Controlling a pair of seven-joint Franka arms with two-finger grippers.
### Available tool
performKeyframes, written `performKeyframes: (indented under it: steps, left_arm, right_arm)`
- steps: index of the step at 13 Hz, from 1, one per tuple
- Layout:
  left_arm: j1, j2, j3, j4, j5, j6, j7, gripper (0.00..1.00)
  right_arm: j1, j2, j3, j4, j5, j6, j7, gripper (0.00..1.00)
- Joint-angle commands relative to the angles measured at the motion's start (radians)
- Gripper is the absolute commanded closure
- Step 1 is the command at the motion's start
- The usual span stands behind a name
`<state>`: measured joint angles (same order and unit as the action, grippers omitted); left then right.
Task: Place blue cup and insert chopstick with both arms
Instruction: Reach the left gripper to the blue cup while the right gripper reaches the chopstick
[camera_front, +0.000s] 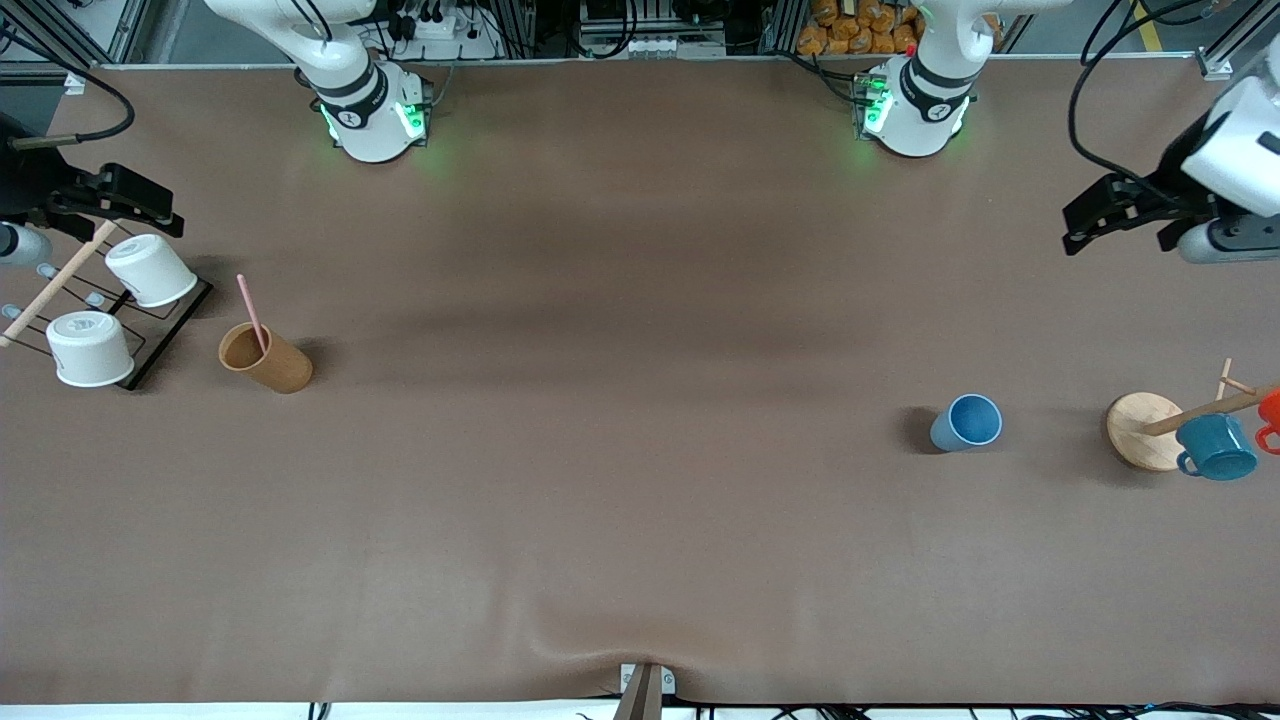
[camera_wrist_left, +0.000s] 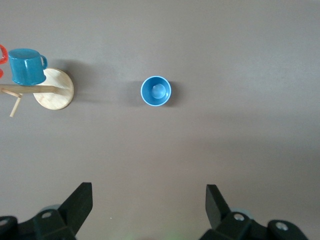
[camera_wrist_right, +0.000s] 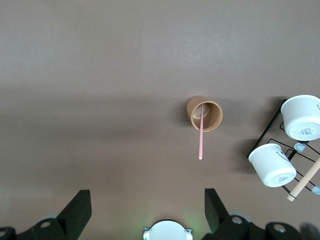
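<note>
Both arms wait, left gripper (camera_wrist_left: 149, 207) and right gripper (camera_wrist_right: 148, 210) spread wide and empty at the table ends. I see the blue cup (camera_front: 967, 423) upright beside the mug rack (camera_front: 1146, 431) and the chopstick (camera_front: 251, 313) in the brown holder (camera_front: 266, 359). I judge nothing started; next, my left arm must descend onto the cup.

Brown tabletop (camera_front: 640, 300), metal framing (camera_front: 640, 20) above

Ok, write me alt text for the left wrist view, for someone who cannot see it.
An upright blue cup stands alone on the brown table, seen from above, with the left hand open over the table, holding nothing. Beside the cup, apart from it, a teal mug hangs on a wooden rack with a round base.
</note>
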<state>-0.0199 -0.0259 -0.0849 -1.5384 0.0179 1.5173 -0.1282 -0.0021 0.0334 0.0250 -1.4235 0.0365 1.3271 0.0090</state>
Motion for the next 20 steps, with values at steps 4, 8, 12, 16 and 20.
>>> performKeyframes:
  steps: [4, 8, 12, 16, 20]
  left_arm:
    - [0.025, 0.011, 0.007, 0.033, -0.021, -0.019, 0.027, 0.00]
    - [0.018, 0.035, 0.005, 0.015, -0.022, -0.026, 0.025, 0.00]
    - [0.029, 0.087, 0.005, -0.142, -0.016, 0.198, 0.027, 0.00]
    - [0.032, 0.098, 0.007, -0.404, -0.007, 0.499, 0.029, 0.00]
    - [0.097, 0.245, 0.004, -0.468, 0.005, 0.766, 0.071, 0.00]
  right_arm:
    - [0.001, -0.017, -0.011, -0.002, -0.006, 0.001, -0.011, 0.00]
    - [-0.002, -0.006, -0.011, -0.011, -0.010, 0.004, -0.011, 0.00]
    - [-0.004, 0.037, -0.011, -0.044, -0.076, 0.014, -0.010, 0.00]
    - [-0.024, 0.040, -0.013, -0.198, -0.081, 0.090, -0.011, 0.00]
    - [-0.027, 0.037, -0.013, -0.328, -0.095, 0.136, -0.009, 0.00]
